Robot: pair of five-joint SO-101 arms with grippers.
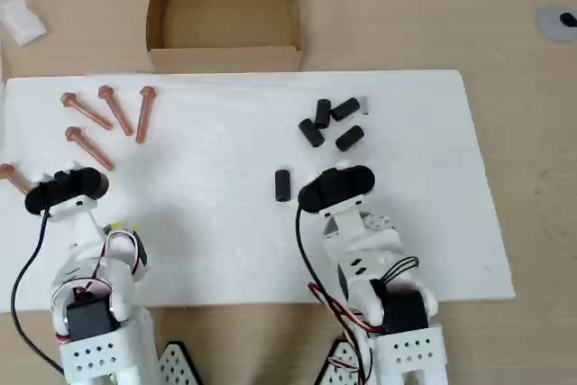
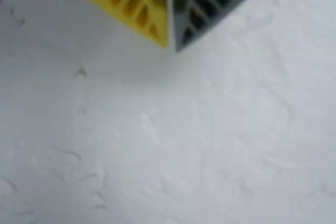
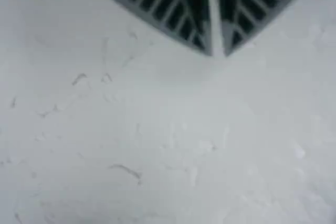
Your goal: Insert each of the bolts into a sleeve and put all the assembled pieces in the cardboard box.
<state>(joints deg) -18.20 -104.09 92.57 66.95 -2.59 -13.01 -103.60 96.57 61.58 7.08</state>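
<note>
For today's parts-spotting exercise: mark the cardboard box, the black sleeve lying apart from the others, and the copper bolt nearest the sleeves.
cardboard box (image 1: 225,59), high view, on its front wall.
lone black sleeve (image 1: 283,185), high view, middle of its body.
copper bolt (image 1: 143,115), high view, middle of its shaft.

The cardboard box (image 1: 225,59) runs off the high view's top edge; the leftmost bolt (image 1: 11,175) is clipped at the side.

Five copper bolts (image 1: 117,112) lie loose on the left of the white mat (image 1: 216,223), one right at its edge. Four black sleeves (image 1: 310,132) cluster right of centre, and a fifth sleeve (image 1: 283,185) lies apart, just beside one arm (image 1: 361,241). The other arm (image 1: 86,241) stands near the bolts. The cardboard box (image 1: 225,59) sits open beyond the mat.
</note>
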